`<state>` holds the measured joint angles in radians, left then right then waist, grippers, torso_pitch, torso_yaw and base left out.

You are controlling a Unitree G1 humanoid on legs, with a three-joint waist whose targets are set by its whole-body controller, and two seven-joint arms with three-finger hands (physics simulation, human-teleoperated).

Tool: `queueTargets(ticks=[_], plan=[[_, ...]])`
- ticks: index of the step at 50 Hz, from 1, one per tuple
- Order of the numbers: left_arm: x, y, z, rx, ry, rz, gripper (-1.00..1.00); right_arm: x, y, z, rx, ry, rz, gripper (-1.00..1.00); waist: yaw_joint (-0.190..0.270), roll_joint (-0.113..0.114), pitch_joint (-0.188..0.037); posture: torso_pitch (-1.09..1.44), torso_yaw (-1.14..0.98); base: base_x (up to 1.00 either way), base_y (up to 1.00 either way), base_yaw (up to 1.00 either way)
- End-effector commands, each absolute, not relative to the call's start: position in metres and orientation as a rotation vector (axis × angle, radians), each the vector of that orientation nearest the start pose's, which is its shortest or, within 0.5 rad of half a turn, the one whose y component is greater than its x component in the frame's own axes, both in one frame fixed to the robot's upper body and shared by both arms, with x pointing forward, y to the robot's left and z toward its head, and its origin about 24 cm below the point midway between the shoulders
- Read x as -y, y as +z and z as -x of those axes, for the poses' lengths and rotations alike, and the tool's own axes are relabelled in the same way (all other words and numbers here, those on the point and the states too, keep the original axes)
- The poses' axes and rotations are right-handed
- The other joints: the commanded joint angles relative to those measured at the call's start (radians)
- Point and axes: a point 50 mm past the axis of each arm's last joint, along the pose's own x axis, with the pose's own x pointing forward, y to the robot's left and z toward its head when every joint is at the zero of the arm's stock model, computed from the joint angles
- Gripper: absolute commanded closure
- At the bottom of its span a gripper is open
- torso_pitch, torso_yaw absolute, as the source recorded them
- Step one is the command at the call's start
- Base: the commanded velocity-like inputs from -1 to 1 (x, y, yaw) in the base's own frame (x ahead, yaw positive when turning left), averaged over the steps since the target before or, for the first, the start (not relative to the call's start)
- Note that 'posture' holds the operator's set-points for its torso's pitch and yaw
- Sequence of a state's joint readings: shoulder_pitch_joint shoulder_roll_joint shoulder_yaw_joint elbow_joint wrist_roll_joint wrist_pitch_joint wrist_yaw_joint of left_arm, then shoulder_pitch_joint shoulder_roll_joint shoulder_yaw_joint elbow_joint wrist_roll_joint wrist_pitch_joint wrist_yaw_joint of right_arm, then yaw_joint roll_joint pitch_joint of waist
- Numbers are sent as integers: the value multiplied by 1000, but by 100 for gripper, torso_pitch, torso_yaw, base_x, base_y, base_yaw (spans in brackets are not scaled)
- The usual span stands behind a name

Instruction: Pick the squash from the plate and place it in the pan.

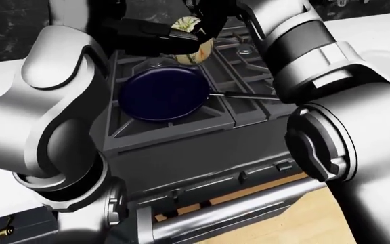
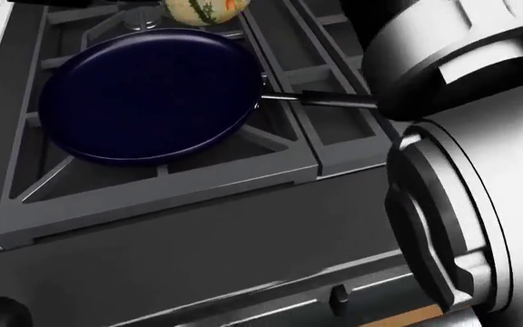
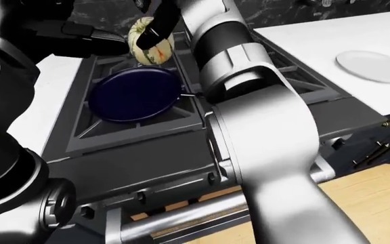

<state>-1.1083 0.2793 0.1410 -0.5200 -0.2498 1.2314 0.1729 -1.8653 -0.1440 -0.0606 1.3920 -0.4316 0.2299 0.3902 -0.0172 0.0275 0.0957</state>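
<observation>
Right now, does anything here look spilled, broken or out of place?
Nothing stands out. The blue pan sits level on the stove grate, empty and clean. The squash is held in the air above the pan's far rim, in the right hand, not dropped. The white plate lies bare on the counter.

This is a kitchen. A gas stove (image 2: 153, 204) with dark iron grates fills the middle of the views, and a dark blue frying pan (image 2: 148, 95) with a long handle sits on one burner. Control knobs (image 1: 243, 177) line the stove's face above an oven door handle (image 3: 181, 216). White worktop (image 3: 303, 40) runs on either side, carrying a white plate (image 3: 374, 66), below a dark marbled wall (image 3: 276, 10). The floor (image 3: 378, 203) is pale wood.
</observation>
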Motion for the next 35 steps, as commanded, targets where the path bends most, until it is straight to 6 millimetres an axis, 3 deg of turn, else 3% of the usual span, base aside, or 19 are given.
queueTargets(ticks=[1,8,15,24,35], plan=[[-133,365,-269,472,-39,-86,-100,35,408,-389,276,392,728,100,0,3,-39,0,0,0,0,0],[-136,368,-268,477,-37,-77,-100,22,400,-387,222,425,866,100,-1,6,-38,0,0,0,0,0],[-136,370,-267,479,-39,-75,-100,11,391,-388,229,430,893,100,0,11,-43,0,0,0,0,0],[-135,370,-266,479,-43,-76,-100,-2,371,-392,261,445,844,100,-1,16,-48,0,0,0,0,0],[-134,367,-268,478,-46,-78,-100,-15,375,-387,407,391,766,100,-1,16,-55,0,0,0,0,0]])
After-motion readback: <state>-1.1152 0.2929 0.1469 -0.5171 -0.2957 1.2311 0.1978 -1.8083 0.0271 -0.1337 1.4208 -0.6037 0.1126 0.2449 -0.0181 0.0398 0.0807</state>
